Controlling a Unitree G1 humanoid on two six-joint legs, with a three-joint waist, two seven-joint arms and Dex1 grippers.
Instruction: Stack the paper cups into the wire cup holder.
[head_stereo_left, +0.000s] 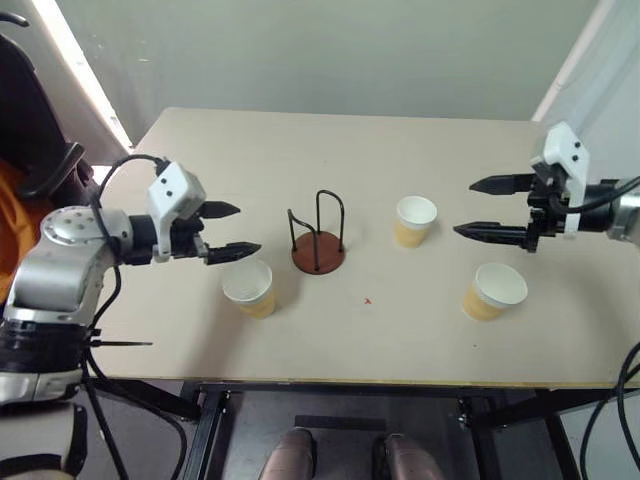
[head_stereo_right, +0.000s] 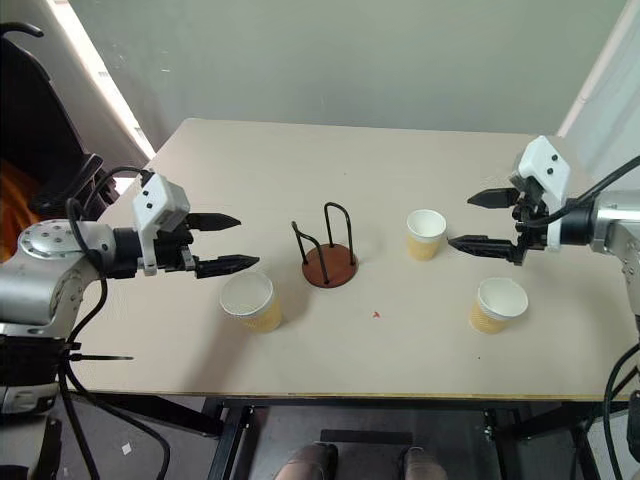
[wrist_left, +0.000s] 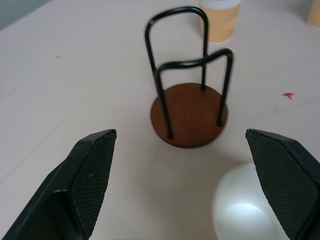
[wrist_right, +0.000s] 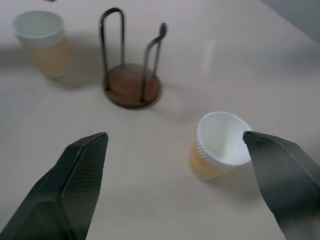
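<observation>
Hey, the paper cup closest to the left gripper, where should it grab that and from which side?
Probably across the yellow-tan side wall just under the rolled rim. That paper cup stands upright with its mouth open, just below the open left gripper, so its fingers could come down and straddle the wall from the robot's left. The wire cup holder stands apart on the cup's other side.

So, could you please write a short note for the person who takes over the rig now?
Left gripper: fingers open, empty, above the table beside the near-left cup.
Right gripper: fingers open, empty, between the middle cup and the near-right cup.
Wire cup holder: upright at the table's centre, empty.
Done: nothing stacked yet.
Left: all three cups go into the holder.
</observation>
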